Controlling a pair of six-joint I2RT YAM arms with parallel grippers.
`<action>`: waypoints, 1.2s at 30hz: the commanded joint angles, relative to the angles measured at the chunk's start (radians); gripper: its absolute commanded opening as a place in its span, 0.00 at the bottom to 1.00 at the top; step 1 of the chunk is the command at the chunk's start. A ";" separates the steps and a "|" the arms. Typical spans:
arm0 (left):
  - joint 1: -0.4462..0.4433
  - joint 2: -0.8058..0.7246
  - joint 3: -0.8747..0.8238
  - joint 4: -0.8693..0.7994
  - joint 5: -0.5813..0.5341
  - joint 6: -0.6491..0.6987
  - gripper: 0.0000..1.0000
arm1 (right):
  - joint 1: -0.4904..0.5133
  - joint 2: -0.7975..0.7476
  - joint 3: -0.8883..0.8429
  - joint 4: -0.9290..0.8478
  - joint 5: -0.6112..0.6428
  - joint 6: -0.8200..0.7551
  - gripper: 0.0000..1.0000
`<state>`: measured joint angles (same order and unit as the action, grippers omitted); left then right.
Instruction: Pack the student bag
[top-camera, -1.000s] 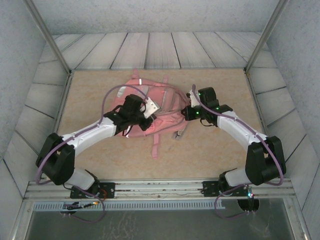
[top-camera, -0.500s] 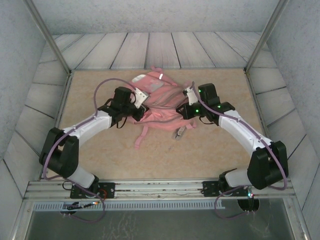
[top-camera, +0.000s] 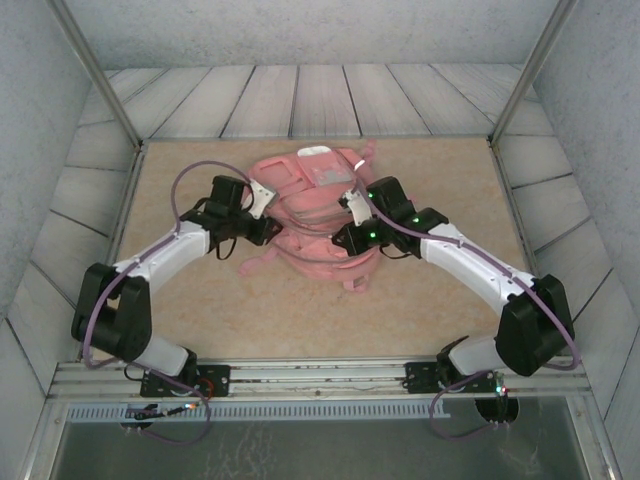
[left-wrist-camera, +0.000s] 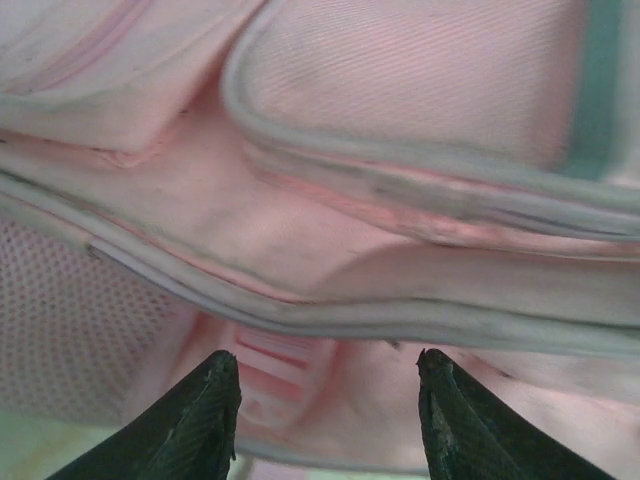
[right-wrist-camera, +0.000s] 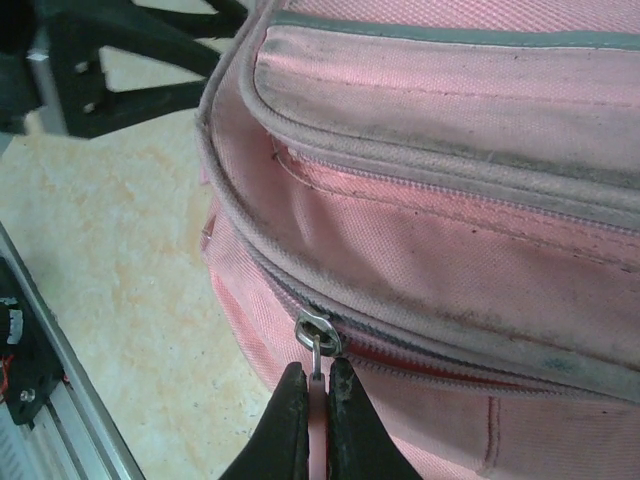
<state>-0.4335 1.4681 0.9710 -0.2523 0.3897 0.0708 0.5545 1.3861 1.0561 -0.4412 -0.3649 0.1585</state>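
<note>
The pink student bag (top-camera: 305, 190) lies in the middle of the tan table, its pale patch facing the back. My left gripper (top-camera: 262, 194) is at the bag's left side. In the left wrist view it (left-wrist-camera: 330, 380) stands open, with the bag's piped seams (left-wrist-camera: 400, 200) close ahead and nothing clamped between its dark fingertips (left-wrist-camera: 215, 400). My right gripper (top-camera: 345, 207) is at the bag's right front. In the right wrist view it (right-wrist-camera: 318, 385) is shut on the pink zipper pull (right-wrist-camera: 318, 415), which hangs from the metal slider (right-wrist-camera: 318, 332) on the bag's (right-wrist-camera: 450, 200) main zip.
Pink straps (top-camera: 355, 270) trail from the bag toward the near side. The tan tabletop (top-camera: 200, 300) is bordered by grey walls and a metal rail (top-camera: 320, 375) at the near edge. The left arm's black frame (right-wrist-camera: 100, 70) shows beyond the bag in the right wrist view.
The bag has turned. My left gripper has opened and drawn left off it. My right arm has moved left, still shut on the zipper pull.
</note>
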 joint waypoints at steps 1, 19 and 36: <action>-0.068 -0.077 0.008 -0.097 0.032 0.024 0.50 | 0.002 0.014 0.043 0.043 -0.058 0.018 0.00; -0.195 0.067 0.222 -0.221 0.188 0.228 0.44 | 0.003 -0.003 -0.032 0.125 -0.116 0.039 0.00; -0.213 0.134 0.231 -0.190 -0.014 0.196 0.12 | 0.003 -0.020 -0.032 0.110 -0.109 0.039 0.00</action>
<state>-0.6525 1.5856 1.1782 -0.4183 0.4458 0.2829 0.5529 1.4021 1.0122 -0.3454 -0.4404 0.1951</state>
